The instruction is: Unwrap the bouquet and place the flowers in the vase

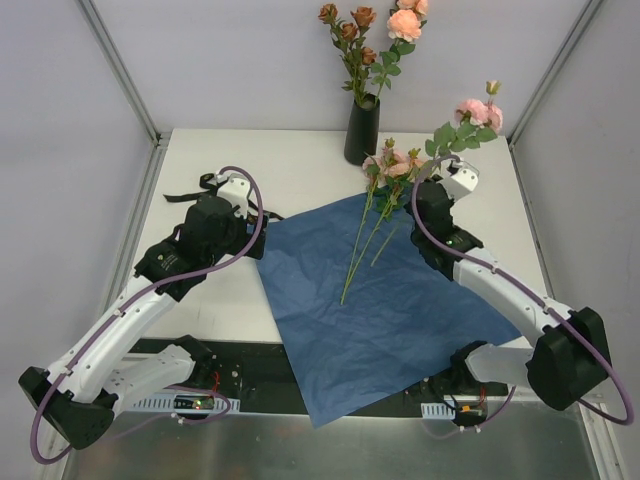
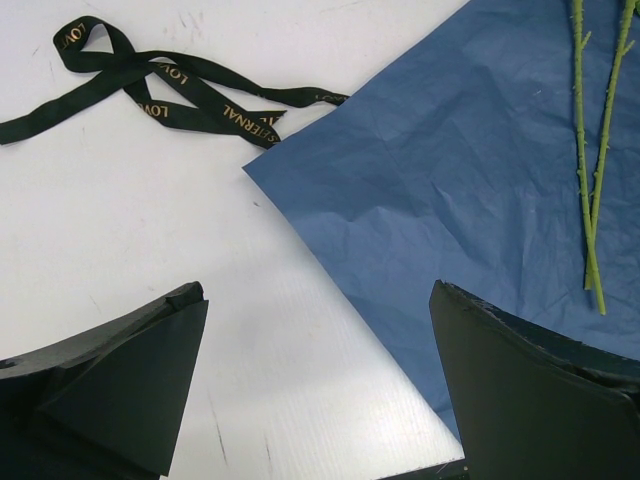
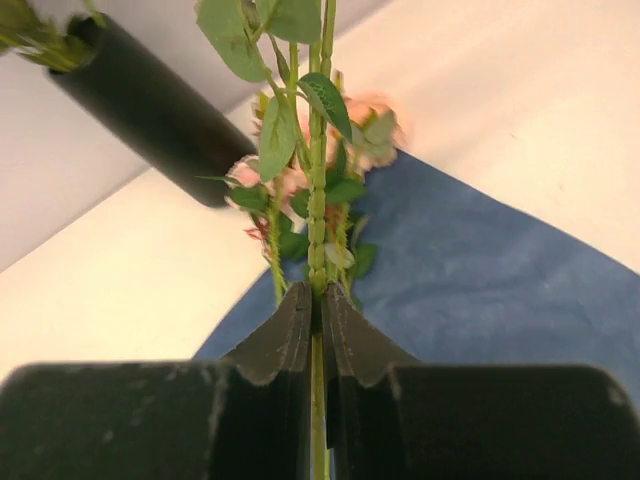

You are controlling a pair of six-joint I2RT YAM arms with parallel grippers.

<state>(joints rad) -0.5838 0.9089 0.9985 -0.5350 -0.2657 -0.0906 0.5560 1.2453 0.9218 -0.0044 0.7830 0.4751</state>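
Light: bright, even, diffuse | Shadows: faint, soft on table (image 1: pixel 230 300) | Focus: top view sharp; right wrist view soft, pink flowers (image 3: pixel 372 118) blurred

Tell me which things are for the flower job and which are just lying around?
For the job: held rose in the right hand, loose roses lying on the paper, black vase.
Lying around: ribbon, blue paper.

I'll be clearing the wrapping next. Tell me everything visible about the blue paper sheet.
The blue paper sheet is one dark, matte, creased piece of thin wrapping, fully opened and lying flat on the white table, turned corner-on. Its near corner runs past the table's front edge. Loose flowers rest their stems on its far half. A black ribbon end meets its left edge, by the open left hand.
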